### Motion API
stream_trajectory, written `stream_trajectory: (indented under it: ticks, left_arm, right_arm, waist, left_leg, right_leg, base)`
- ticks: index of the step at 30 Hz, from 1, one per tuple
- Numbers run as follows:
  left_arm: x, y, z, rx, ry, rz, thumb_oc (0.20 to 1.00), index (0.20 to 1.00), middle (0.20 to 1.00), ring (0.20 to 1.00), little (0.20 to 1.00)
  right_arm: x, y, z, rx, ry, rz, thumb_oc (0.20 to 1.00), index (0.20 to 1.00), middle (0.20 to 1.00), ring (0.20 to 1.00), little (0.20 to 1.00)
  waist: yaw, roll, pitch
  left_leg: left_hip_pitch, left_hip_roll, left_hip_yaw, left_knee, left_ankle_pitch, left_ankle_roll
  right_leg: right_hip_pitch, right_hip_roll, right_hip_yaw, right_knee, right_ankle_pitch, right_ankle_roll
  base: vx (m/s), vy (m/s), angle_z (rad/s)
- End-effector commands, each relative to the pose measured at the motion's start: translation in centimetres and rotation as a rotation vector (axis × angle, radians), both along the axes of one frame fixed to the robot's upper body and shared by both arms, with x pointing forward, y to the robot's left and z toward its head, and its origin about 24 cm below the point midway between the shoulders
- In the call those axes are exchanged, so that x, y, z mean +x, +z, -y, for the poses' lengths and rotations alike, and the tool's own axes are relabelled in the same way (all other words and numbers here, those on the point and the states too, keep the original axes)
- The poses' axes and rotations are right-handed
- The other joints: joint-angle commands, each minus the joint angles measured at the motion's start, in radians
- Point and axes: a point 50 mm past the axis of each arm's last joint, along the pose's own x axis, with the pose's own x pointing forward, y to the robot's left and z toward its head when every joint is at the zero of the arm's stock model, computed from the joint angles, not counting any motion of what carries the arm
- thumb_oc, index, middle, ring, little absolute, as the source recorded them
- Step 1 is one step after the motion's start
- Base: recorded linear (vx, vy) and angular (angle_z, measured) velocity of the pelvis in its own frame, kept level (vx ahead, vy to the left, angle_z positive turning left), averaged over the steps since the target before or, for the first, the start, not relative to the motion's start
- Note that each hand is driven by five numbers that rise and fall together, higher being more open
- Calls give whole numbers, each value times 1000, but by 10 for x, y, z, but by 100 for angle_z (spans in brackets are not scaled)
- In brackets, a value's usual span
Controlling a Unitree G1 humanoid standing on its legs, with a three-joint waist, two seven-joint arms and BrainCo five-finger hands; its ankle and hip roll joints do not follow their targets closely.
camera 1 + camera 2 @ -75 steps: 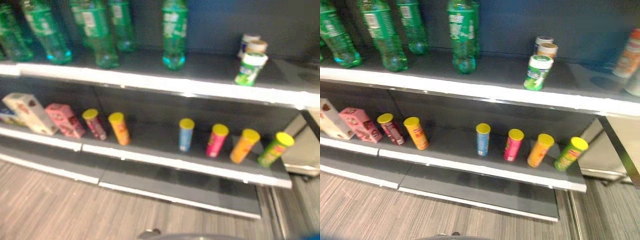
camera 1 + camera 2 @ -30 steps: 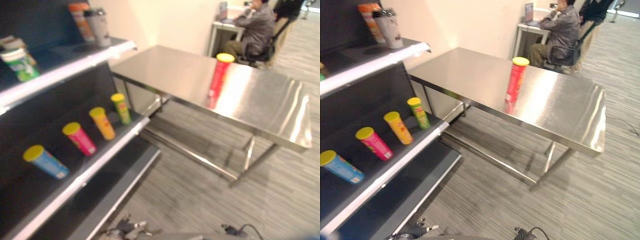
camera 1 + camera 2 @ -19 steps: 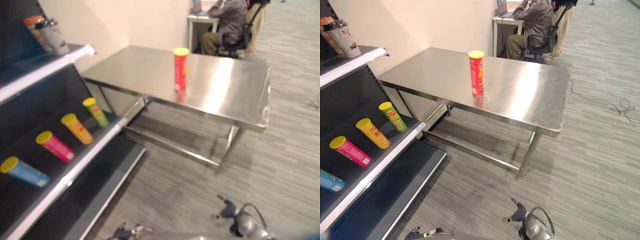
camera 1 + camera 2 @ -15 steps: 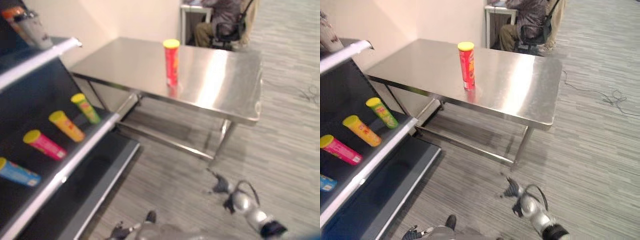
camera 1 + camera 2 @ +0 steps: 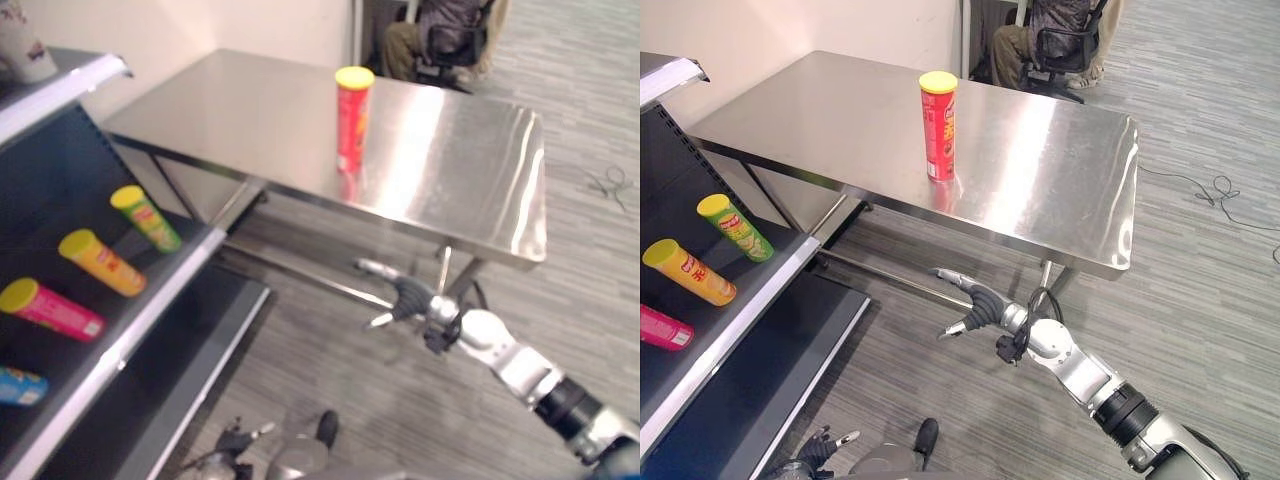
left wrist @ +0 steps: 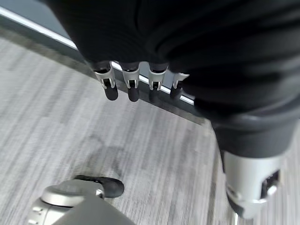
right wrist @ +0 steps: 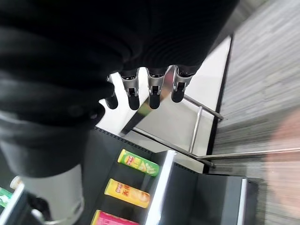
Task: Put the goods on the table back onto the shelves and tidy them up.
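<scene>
With the shelves (image 5: pixel 735 330) and their standing cans now at our left, the red can (image 5: pixel 938 125) stands untouched on the steel table (image 5: pixel 1060 180) as our empty right hand (image 5: pixel 980 305), fingers loosely spread, has risen toward it.

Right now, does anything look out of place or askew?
One red can stands alone on the steel table, off the shelf where the yellow can and green can sit. The right hand hangs open before the table, holding nothing.
</scene>
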Motion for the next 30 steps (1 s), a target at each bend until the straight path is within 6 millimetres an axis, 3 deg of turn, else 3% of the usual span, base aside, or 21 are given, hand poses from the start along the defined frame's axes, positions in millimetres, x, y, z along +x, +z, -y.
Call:
stream_trajectory:
  ticks: [1, 3, 5, 6, 7, 10, 11, 13, 15, 16, 18, 20, 22, 23, 24, 25, 26, 29, 30]
  left_arm:
    - [-22, -6, -7, 23, -54, -115, 1000, 1000, 1000, 1000, 1000]
    - [-23, -6, -10, 24, -41, -120, 1000, 1000, 1000, 1000, 1000]
    - [-25, -6, -12, 30, -54, -130, 1000, 1000, 1000, 1000, 1000]
    - [-25, -6, -12, 30, -54, -130, 1000, 1000, 1000, 1000, 1000]
    - [-21, -6, -10, 42, -130, -129, 1000, 1000, 1000, 1000, 1000]
    - [-16, -5, -3, 47, -249, -126, 1000, 1000, 1000, 1000, 1000]
    - [-12, -5, 4, 57, -376, -121, 1000, 1000, 1000, 1000, 1000]
    - [-11, -4, 6, 60, -414, -120, 1000, 1000, 1000, 1000, 1000]
    - [-14, -5, 8, 60, -459, -130, 1000, 1000, 1000, 1000, 1000]
    - [-17, -5, 4, 71, -454, -144, 1000, 1000, 1000, 1000, 1000]
    - [-17, -5, 3, 75, -444, -145, 1000, 1000, 1000, 1000, 1000]
    - [-17, -5, 2, 86, -416, -149, 1000, 1000, 1000, 1000, 1000]
    - [-18, -6, 4, 88, -425, -159, 1000, 1000, 1000, 1000, 1000]
    - [-17, -6, 4, 90, -427, -160, 1000, 1000, 1000, 1000, 1000]
    - [-17, -6, 4, 90, -427, -160, 1000, 1000, 1000, 1000, 1000]
    - [-17, -7, 7, 90, -447, -166, 1000, 1000, 1000, 1000, 1000]
    - [-16, -7, 7, 91, -449, -165, 1000, 1000, 1000, 1000, 1000]
    - [2, -5, 15, 105, -554, -137, 1000, 1000, 1000, 1000, 1000]
    - [2, -4, 15, 109, -569, -135, 1000, 1000, 1000, 1000, 1000]
  right_arm:
    - [-11, 45, -20, 183, 174, 99, 1000, 1000, 1000, 1000, 1000]
    - [-13, 57, -23, 215, 210, 124, 1000, 1000, 1000, 1000, 1000]
    - [-17, 92, -32, 271, 310, 213, 1000, 1000, 1000, 1000, 1000]
    - [-17, 92, -32, 271, 310, 213, 1000, 1000, 1000, 1000, 1000]
    - [-22, 114, -38, 318, 383, 265, 1000, 1000, 1000, 1000, 1000]
    - [-27, 133, -44, 344, 440, 321, 1000, 1000, 1000, 1000, 1000]
    - [-28, 146, -51, 335, 456, 396, 1000, 1000, 1000, 1000, 1000]
    - [-27, 152, -53, 338, 455, 433, 1000, 1000, 1000, 1000, 1000]
    - [-27, 169, -58, 319, 435, 565, 1000, 1000, 1000, 1000, 1000]
    - [-22, 183, -57, 283, 358, 714, 1000, 1000, 1000, 1000, 1000]
    - [-17, 189, -55, 288, 302, 779, 1000, 1000, 1000, 1000, 1000]
    - [0, 205, -42, 279, 114, 902, 1000, 1000, 1000, 1000, 1000]
    - [14, 221, -18, 226, -79, 1032, 1000, 1000, 1000, 1000, 1000]
    - [18, 226, -8, 202, -143, 1076, 1000, 1000, 1000, 1000, 1000]
    - [18, 226, -8, 202, -143, 1076, 1000, 1000, 1000, 1000, 1000]
    - [23, 234, 11, 208, -258, 1126, 1000, 1000, 1000, 1000, 1000]
    - [23, 235, 11, 208, -259, 1127, 1000, 1000, 1000, 1000, 1000]
    - [15, 259, 45, 173, -399, 1274, 1000, 1000, 1000, 1000, 1000]
    - [14, 261, 51, 180, -422, 1275, 1000, 1000, 1000, 1000, 1000]
  waist:
    - [35, -35, -85]
    - [41, -40, -87]
    - [49, -54, -91]
    - [49, -54, -91]
    - [54, -62, -92]
    - [60, -66, -89]
    - [64, -62, -79]
    - [62, -58, -78]
    - [62, -44, -63]
    - [66, -24, -57]
    - [69, -23, -51]
    - [66, -30, -44]
    - [36, -35, -29]
    - [24, -37, -24]
    - [23, -36, -24]
    - [-1, -43, -18]
    - [-1, -45, -18]
    - [-53, -68, -27]
    - [-55, -72, -37]
  left_leg:
    - [10, 58, 17, 1, -84, -16]
    - [15, 56, 24, 1, -88, -11]
    - [27, 41, 25, 1, -98, 4]
    - [27, 41, 25, 1, -98, 4]
    - [37, 29, 19, 1, -106, 16]
    - [51, 14, 6, 1, -111, 32]
    - [79, -4, -16, 1, -121, 53]
    - [83, -12, -26, 5, -122, 65]
    - [108, -23, -45, 10, -127, 88]
    - [123, -8, -67, 13, -126, 99]
    - [134, -7, -73, 12, -130, 101]
    - [158, 1, -104, 5, -146, 91]
    - [174, 7, -157, 2, -158, 74]
    - [183, 6, -181, 1, -165, 68]
    - [183, 7, -182, 1, -165, 68]
    - [206, 0, -231, 1, -186, 62]
    - [202, -3, -232, 1, -181, 62]
    - [216, -12, -321, 1, -202, 47]
    - [215, -7, -333, 1, -209, 45]
  right_leg:
    - [-42, -81, 76, 69, 11, 59]
    - [-47, -90, 81, 81, 16, 63]
    - [-53, -113, 90, 113, 28, 76]
    - [-53, -113, 90, 113, 28, 76]
    - [-56, -134, 83, 151, 37, 82]
    - [-72, -161, 79, 224, 54, 90]
    - [-90, -192, 83, 337, 93, 93]
    - [-106, -206, 86, 396, 125, 94]
    - [-144, -236, 98, 537, 207, 101]
    - [-179, -250, 97, 641, 224, 103]
    - [-203, -266, 96, 683, 208, 101]
    - [-251, -231, 105, 623, 151, 81]
    - [-294, -112, 153, 408, 75, 56]
    - [-305, -69, 185, 309, 89, 56]
    - [-304, -69, 184, 306, 91, 56]
    - [-335, -9, 260, 214, 116, 62]
    - [-336, -11, 259, 207, 124, 62]
    - [-367, 43, 358, 157, 168, 63]
    - [-348, 41, 357, 145, 157, 53]
  base:
    - [67, 154, -11]
    - [51, 111, -19]
    - [50, 120, -33]
    - [29, 126, -17]
    - [18, 85, -8]
    - [31, 162, -1]
    - [52, 171, 13]
    - [50, 142, 23]
    - [58, 157, 55]
    - [84, 161, 65]
    - [78, 60, 46]
    - [130, -64, 47]
    - [159, -158, 50]
    - [96, -92, 52]
    - [183, -82, 65]
    - [132, -43, 62]
    - [223, -60, 91]
    - [232, -103, 100]
    - [203, -132, 154]
